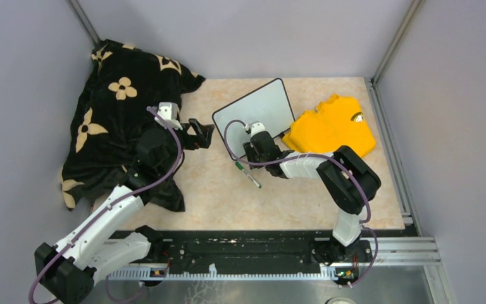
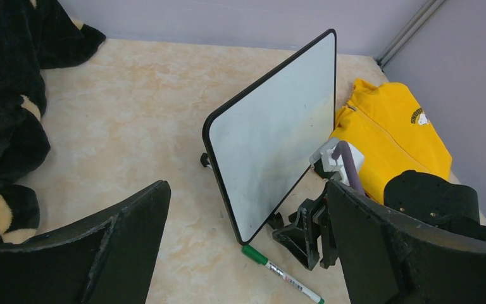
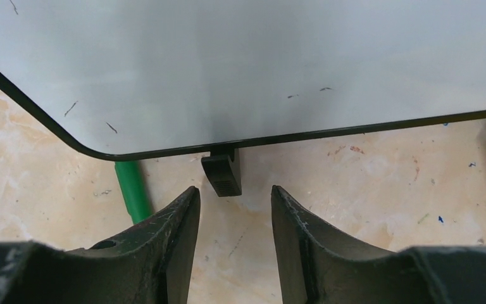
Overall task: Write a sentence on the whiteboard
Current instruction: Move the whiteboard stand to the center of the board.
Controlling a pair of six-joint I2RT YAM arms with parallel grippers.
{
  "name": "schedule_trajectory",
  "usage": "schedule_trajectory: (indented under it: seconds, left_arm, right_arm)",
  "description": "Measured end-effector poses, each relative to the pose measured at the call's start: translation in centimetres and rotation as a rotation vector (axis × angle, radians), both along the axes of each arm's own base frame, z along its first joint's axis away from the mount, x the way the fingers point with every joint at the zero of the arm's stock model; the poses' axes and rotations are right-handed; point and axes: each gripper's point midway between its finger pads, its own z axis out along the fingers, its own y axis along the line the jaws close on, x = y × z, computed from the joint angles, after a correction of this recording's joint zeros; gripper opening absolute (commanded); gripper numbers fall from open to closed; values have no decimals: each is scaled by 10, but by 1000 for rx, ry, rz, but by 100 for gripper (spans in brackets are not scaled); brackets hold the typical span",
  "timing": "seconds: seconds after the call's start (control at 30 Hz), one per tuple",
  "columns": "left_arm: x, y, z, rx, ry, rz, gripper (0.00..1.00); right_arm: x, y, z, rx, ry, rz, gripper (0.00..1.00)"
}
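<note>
Two arms reach over the pale marbled desk (image 1: pixel 291 196) toward the whiteboard (image 1: pixel 256 111), which stands near the middle of the desk, toward the back. It is propped up at a tilt on its small black feet, with its white face turned toward the arms. In the left wrist view the whiteboard (image 2: pixel 278 136) rises on a slant, its black rounded frame running from the lower corner up to the far corner. A yellow shirt (image 1: pixel 332 125) lies just beside its right end, and a black blanket with cream flower shapes (image 1: pixel 114 120) is heaped over the left back part of the desk, well apart from the board.

The left tool (image 1: pixel 205 134) hovers at the blanket's edge, left of the board and pointed at it. Its jaws are spread wide and nothing is in them. In its own view the two dark fingers (image 2: pixel 126 234) frame the board from either side.

The right tool (image 1: pixel 251 151) sits low at the board's near edge. Its wrist view shows the jaws partly apart and released, clasping nothing. One black foot (image 3: pixel 221 174) of the board lies just ahead of the gap between the fingertips (image 3: pixel 186 209), clear of both. Close up, the whiteboard (image 3: pixel 240 63) carries only a few faint dark specks.

A marker with a green cap (image 1: pixel 248 175) lies flat on the desk just in front of the board, beside the right tool. Its green end (image 3: pixel 131 190) shows left of the right tool's left finger.
</note>
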Motion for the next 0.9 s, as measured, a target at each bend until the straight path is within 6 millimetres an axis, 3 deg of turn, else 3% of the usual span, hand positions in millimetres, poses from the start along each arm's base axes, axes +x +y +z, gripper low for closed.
schedule_trajectory:
  seconds: [0.47, 0.9]
  left_arm:
    - [0, 0, 0, 0, 0, 0, 99]
    - [-1, 1, 1, -2, -3, 5, 99]
  right_arm:
    - [11, 14, -5, 1, -8, 33, 27]
    - [7, 28, -2, -5, -35, -20, 19]
